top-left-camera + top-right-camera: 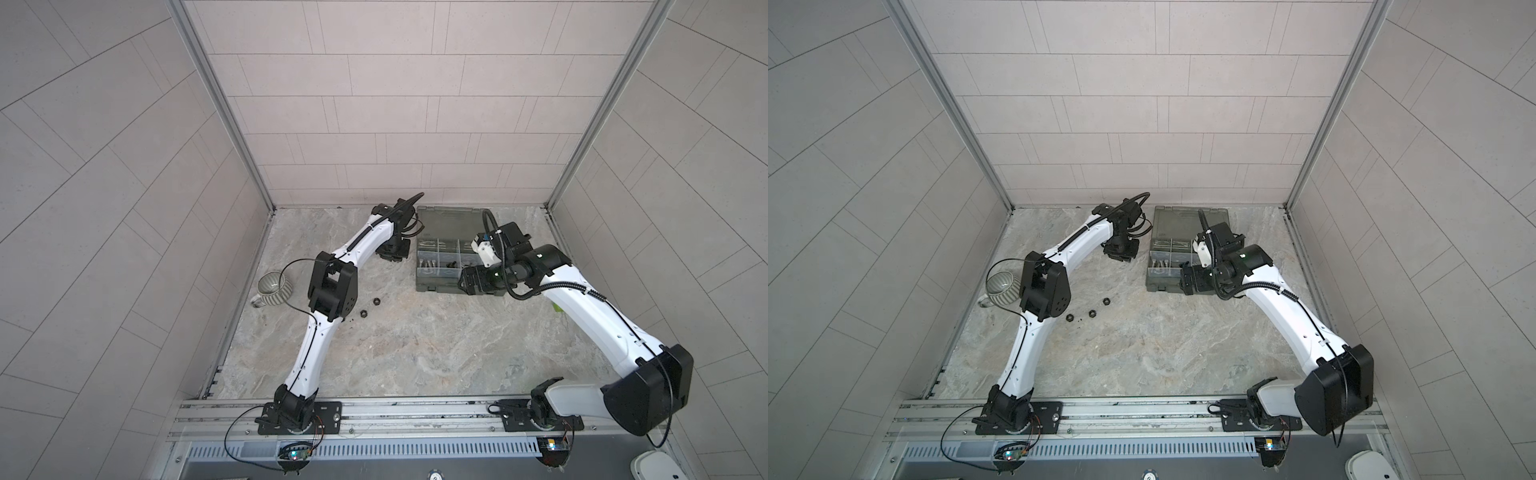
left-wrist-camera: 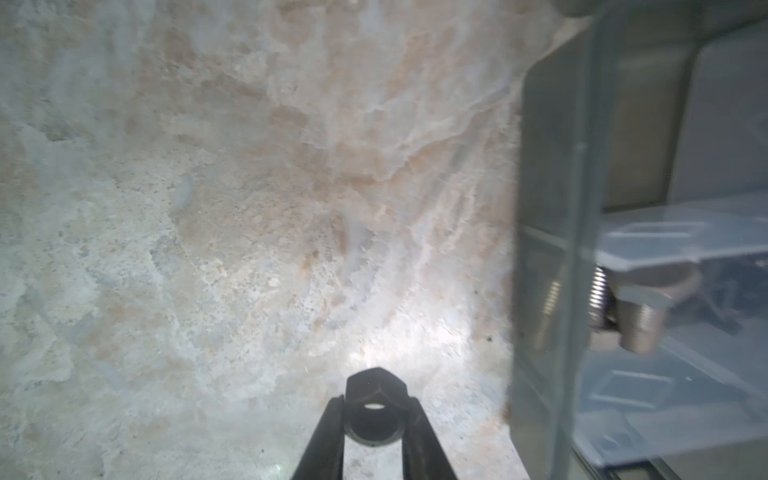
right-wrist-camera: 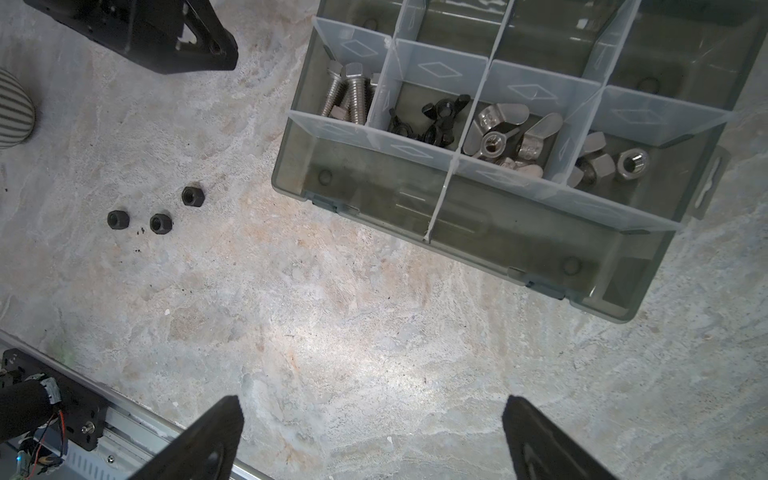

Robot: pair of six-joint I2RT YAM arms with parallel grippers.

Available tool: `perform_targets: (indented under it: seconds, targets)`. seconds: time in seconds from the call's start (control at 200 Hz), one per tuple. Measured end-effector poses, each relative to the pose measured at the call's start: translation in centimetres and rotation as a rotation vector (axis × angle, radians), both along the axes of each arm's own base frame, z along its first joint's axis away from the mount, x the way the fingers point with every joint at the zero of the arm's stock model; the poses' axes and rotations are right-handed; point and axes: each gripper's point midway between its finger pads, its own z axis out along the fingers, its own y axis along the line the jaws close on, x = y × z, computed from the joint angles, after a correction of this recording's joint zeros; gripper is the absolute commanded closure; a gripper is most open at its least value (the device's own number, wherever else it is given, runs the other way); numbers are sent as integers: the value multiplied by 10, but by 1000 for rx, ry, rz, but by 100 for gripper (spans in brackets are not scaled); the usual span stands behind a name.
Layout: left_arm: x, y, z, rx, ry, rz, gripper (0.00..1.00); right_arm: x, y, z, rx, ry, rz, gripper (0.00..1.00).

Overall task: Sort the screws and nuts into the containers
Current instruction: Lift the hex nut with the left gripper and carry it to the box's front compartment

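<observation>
Your left pincer is clamped on a black hex nut. The nut is matte and six-sided, and its round bore shows between the two slim dark fingers. The pincer holds it over the surface, a mottled stone-look slab in grey, cream and rust, just beside the side wall of the organizer box.

The box is smoky grey translucent plastic with rounded corners. Clear thin dividers split it into small rectangular compartments. In both top views its lid lies open toward the back wall.

Look along the middle row:
- The end compartment nearest your left arm holds the screws, short bright silver bolts with hex heads and threaded shanks, lying side by side.
- The next one holds the black wing nuts, dull and tangled together.
- After that come the silver wing nuts, shiny with flat rounded ears.
- The last holds the silver hex nuts, chunky and polished.

Three loose black hex nuts lie on the surface well apart from the box. They form a small cluster near the left arm's elbow, with dark specks around them. A ribbed grey-green ceramic mug stands at the left edge of the surface, partly behind that elbow.

Your right pincer has its jaws wide apart and holds nothing. It hangs near the front edge of the box, over bare surface.
</observation>
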Motion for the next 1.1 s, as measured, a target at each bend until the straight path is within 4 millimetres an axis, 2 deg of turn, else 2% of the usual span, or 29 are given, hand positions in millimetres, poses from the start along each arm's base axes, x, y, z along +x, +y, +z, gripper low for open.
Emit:
perform_targets:
  seconds: [0.14, 0.285, 0.615, 0.901, 1.096]
  targets:
    - [-17, -14, 18, -5, -17, -35, 89, -14, -6, 3, 4, -22, -2, 1]
    - [-37, -34, 29, -9, -25, -79, 88, -30, -13, 2, 4, -30, -9, 1]
    - [-78, -85, 32, -28, -23, -161, 88, -63, -30, 3, -6, -44, -34, 1]
    - [-81, -97, 31, -52, -35, -148, 88, -86, -46, 11, -34, -57, -53, 1]
    - [-78, -100, 16, -45, -21, -133, 88, -96, -54, 10, -62, -46, -60, 1]
